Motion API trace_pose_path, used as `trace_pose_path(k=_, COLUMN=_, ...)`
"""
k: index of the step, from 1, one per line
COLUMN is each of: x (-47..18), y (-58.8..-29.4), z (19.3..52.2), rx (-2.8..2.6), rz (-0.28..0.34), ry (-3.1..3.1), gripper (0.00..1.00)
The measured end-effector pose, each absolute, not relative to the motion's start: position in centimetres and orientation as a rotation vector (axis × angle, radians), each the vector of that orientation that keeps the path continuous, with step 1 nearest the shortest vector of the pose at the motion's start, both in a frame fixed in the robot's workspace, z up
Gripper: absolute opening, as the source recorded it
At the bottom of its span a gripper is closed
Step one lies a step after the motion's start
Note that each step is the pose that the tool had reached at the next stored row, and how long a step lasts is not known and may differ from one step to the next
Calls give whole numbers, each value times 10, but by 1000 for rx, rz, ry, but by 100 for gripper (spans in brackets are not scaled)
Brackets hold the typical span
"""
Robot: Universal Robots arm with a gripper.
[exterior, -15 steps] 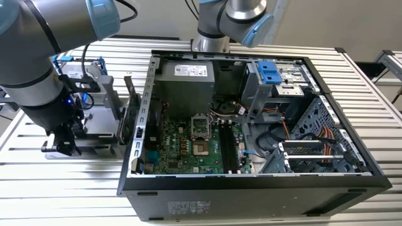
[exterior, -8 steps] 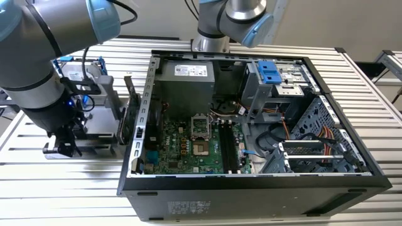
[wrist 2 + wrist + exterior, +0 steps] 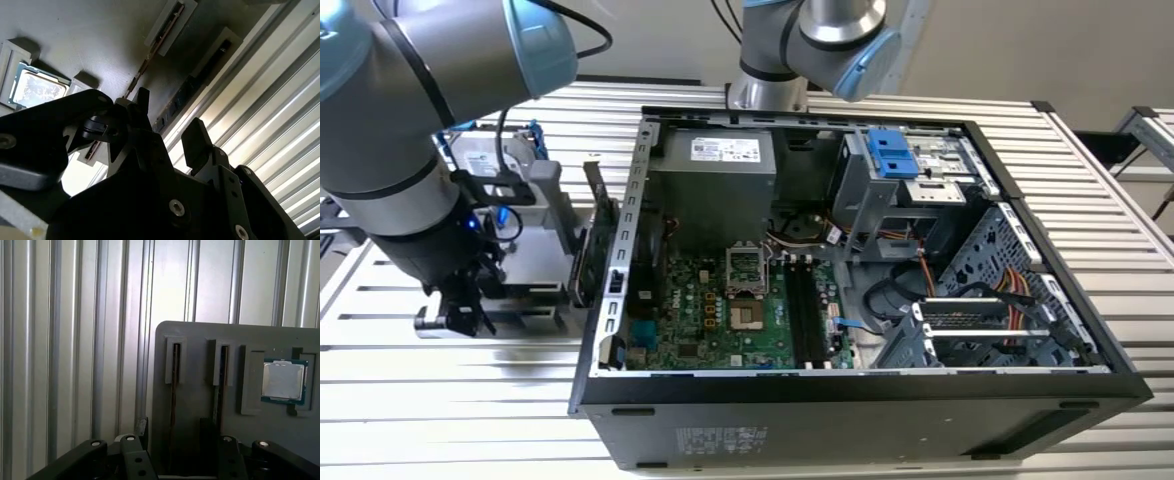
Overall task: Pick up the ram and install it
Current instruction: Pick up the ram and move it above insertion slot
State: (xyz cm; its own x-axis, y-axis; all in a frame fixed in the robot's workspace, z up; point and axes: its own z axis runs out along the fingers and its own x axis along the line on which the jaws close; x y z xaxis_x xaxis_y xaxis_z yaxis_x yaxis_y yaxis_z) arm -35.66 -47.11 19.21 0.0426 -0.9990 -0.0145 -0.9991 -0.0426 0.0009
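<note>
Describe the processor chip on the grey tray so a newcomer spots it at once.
Find the grey tray on the ribbed table in the first wrist view. Past its two narrow slots lies the processor: a flat silvery square with a teal edge, unlike the thin edge-on sticks.

- table (image 3: 440, 400): silver metal, ribbed in parallel stripes, light and dark bands
- computer case (image 3: 854, 420): black outside, bare grey metal inside
- motherboard (image 3: 707, 320): green, with black slots
- power supply (image 3: 714, 190): dull grey, white label on it
- drive latch (image 3: 891, 152): bright blue
- cables (image 3: 987, 290): orange, some yellow mixed in
- robot arm (image 3: 387, 170): grey, light blue joint caps
- gripper (image 3: 175, 432): black, silver screw heads
- holder block (image 3: 200, 355): matte grey, paler grey slot frames
- ram (image 3: 173, 385): dark, brownish-copper along the edge, same in both wrist views
- processor chip (image 3: 283, 381): silver lid, teal-green border
</note>
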Motion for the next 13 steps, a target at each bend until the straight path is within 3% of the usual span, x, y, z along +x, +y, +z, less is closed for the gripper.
trace_pose_path(k=9, x=-357, y=-471, z=191, rx=-2262, rz=17, ry=2167, gripper=100)
trace_pose_path(k=10, x=-357, y=-471, z=191, rx=-2262, rz=17, ry=2167, gripper=0)
trace_pose_path(k=13, x=-357, y=-471, z=191, rx=-2262, rz=17, ry=2167, gripper=0)
